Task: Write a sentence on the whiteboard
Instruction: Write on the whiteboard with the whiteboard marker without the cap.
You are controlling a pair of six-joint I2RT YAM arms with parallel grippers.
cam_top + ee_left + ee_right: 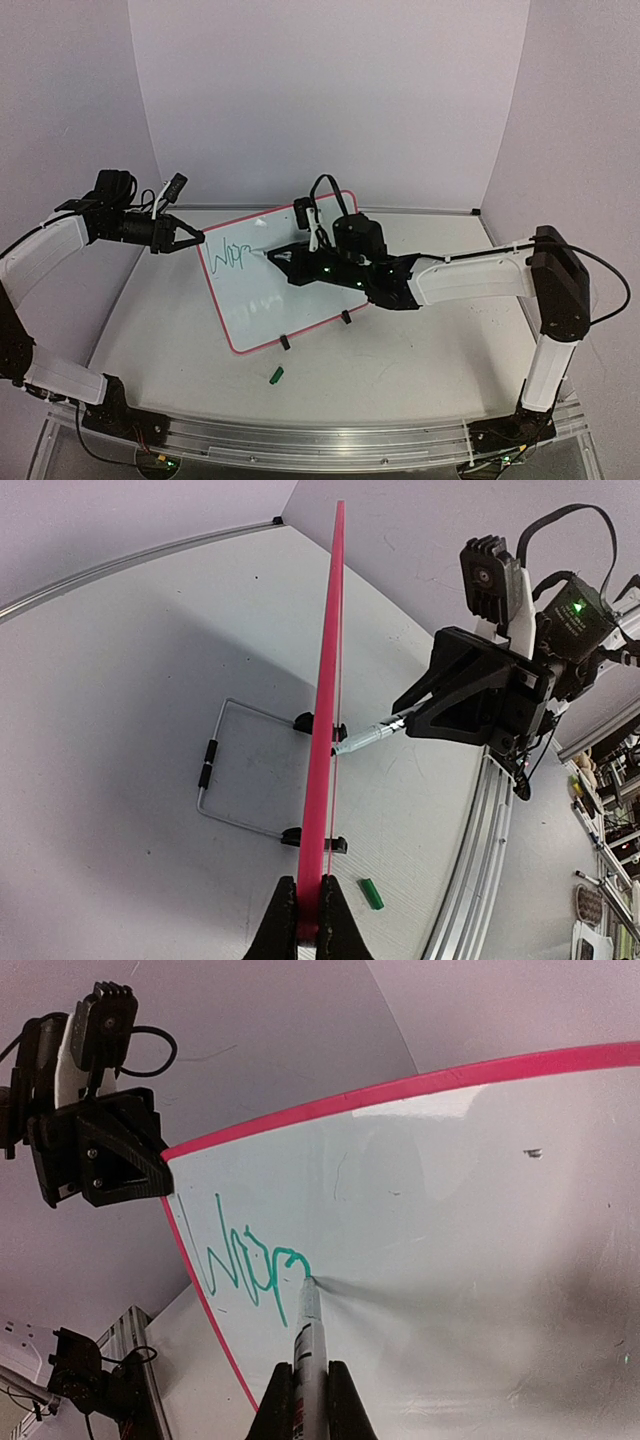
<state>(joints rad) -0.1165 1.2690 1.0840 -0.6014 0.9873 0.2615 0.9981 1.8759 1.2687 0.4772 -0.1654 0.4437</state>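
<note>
Left pincer [197,238] clenched on whiteboard [262,305] frame at board's 10 o'clock corner. Whiteboard stands tilted at centre of bench [430,350] on black clip feet [285,342]. Sentence [250,1268]: few green letters only, toward board's 10 o'clock, reading unclear. Small green piece [277,376] lies on bench at board's 6 o'clock, apart. Right pincer [310,1378] grasps marker [307,1325], tip touching board at script's end. Right arm [470,280] covers board's 3 o'clock side. Left wrist view: board edge-on, face hidden; wire stand [207,765] behind it.

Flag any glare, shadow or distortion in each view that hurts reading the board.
Top external: even light, the whiteboard glare-free, the green writing small. Left wrist: fisheye bends the table edge; board edge-on, writing hidden. Right wrist: writing sharp at the marker tip, grey shadow across the board's lower right.
</note>
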